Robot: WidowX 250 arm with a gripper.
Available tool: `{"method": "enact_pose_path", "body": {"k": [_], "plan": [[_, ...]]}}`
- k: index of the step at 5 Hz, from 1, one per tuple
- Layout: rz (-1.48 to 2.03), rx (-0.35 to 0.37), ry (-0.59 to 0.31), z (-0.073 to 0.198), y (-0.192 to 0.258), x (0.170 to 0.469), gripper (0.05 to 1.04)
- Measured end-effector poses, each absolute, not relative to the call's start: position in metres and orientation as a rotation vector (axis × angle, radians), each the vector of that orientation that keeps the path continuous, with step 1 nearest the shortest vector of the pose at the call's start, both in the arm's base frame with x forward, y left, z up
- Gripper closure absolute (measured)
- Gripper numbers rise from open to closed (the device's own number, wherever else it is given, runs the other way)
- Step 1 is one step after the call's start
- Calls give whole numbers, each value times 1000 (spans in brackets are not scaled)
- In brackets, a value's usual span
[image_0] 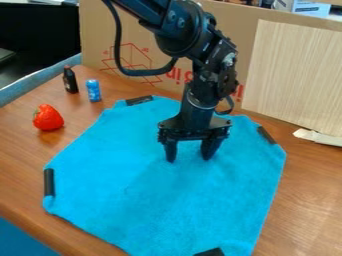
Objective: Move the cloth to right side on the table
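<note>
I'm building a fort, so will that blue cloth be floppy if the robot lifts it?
Probably floppy: the cloth lies flat and looks soft. It might droop around the tool, but the black strips along its edge could be stiffer.

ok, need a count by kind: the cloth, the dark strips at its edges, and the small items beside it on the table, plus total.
Blue cloth: 1
Black strips: 4
Dark bottle: 1
Blue can: 1
Red strawberry: 1
Total: 8
</note>
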State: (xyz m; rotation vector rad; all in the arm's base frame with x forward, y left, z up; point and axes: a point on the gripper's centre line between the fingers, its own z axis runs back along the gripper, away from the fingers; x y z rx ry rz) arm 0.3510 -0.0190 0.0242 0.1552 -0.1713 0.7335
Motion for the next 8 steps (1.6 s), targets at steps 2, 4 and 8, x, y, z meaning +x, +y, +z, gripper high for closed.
{"method": "enact_pose_path", "body": {"k": [2, 4, 8], "plan": [[741, 163, -156, 28, -20, 345, 84], [736, 116, -143, 66, -28, 346, 84], [690, 41, -174, 153, -7, 326, 84]]}}
